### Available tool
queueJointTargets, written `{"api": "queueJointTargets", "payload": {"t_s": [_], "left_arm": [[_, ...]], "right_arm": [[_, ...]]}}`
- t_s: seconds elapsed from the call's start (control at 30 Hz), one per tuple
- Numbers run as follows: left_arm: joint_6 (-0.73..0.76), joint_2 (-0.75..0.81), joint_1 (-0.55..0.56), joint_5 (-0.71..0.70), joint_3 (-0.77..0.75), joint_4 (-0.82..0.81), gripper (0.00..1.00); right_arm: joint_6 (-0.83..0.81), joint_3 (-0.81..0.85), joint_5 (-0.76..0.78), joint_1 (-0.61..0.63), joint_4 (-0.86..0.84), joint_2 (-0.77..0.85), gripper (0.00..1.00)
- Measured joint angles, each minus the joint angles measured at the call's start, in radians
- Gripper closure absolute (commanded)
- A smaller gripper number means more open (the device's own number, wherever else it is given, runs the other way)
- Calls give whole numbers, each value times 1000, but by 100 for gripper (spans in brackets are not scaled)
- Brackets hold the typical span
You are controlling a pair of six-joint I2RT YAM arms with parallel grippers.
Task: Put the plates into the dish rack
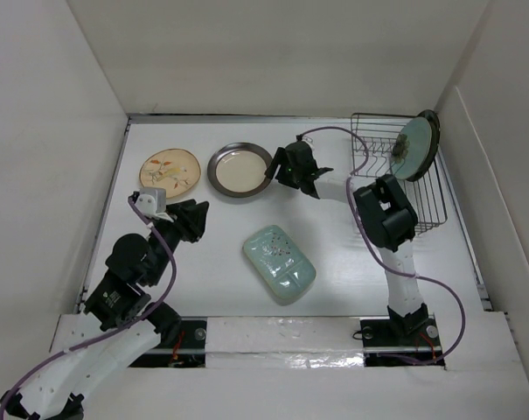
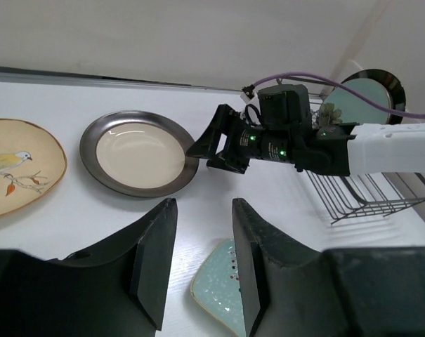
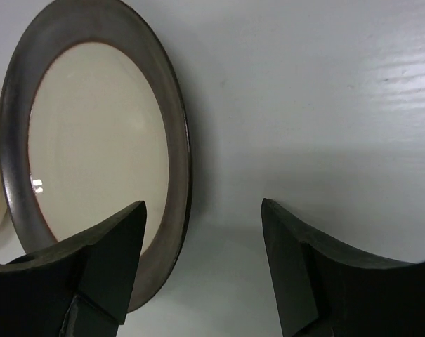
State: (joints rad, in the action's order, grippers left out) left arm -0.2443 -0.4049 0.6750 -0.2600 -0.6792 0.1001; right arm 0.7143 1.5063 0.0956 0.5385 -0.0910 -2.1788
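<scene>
Right pincer (image 3: 201, 210), jaws apart, straddles the edge of the cream grey-rimmed plate (image 3: 93, 140), which lies flat on the table (image 3: 324, 105). The dish rack (image 1: 428, 203), a teal plate (image 1: 414, 147) upright in it, stands well to the right of this pincer. Left pincer (image 2: 204, 205), jaws apart, holds nothing; the speckled oblong plate (image 2: 218, 298) lies beneath it, the tan plate (image 2: 15, 168) ahead and leftward.
</scene>
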Motion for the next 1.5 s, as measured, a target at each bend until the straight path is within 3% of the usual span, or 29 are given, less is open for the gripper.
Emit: {"api": "queueJointTargets", "payload": {"t_s": [0.2, 0.3, 0.4, 0.43, 0.57, 0.87, 1.07, 1.27, 1.4, 1.5], "left_arm": [[1, -44, -23, 5, 0, 2, 64], [1, -58, -29, 3, 0, 1, 63], [2, -71, -29, 4, 0, 2, 63], [2, -75, -29, 3, 0, 2, 63], [4, -85, -29, -3, 0, 2, 63], [5, -89, -29, -6, 0, 1, 62], [7, -85, -29, -2, 0, 2, 62], [7, -63, -29, 23, 0, 1, 61], [7, -49, -29, 50, 0, -3, 61], [7, -33, -29, 66, 0, -5, 61]], "right_arm": [[124, 21, -49, 10, -90, -59, 32], [187, 20, -89, 11, -165, -92, 40], [246, 20, -124, 11, -227, -123, 53], [263, 19, -133, 11, -247, -131, 68], [340, -10, -150, 10, -290, -146, 100], [349, -149, -157, 12, -425, -68, 100], [121, -243, -95, -19, -293, 240, 100], [-127, -281, -69, -236, -225, 624, 100], [-381, -269, 144, -374, -150, 785, 100], [-550, -225, 301, -411, -44, 819, 100]]}}
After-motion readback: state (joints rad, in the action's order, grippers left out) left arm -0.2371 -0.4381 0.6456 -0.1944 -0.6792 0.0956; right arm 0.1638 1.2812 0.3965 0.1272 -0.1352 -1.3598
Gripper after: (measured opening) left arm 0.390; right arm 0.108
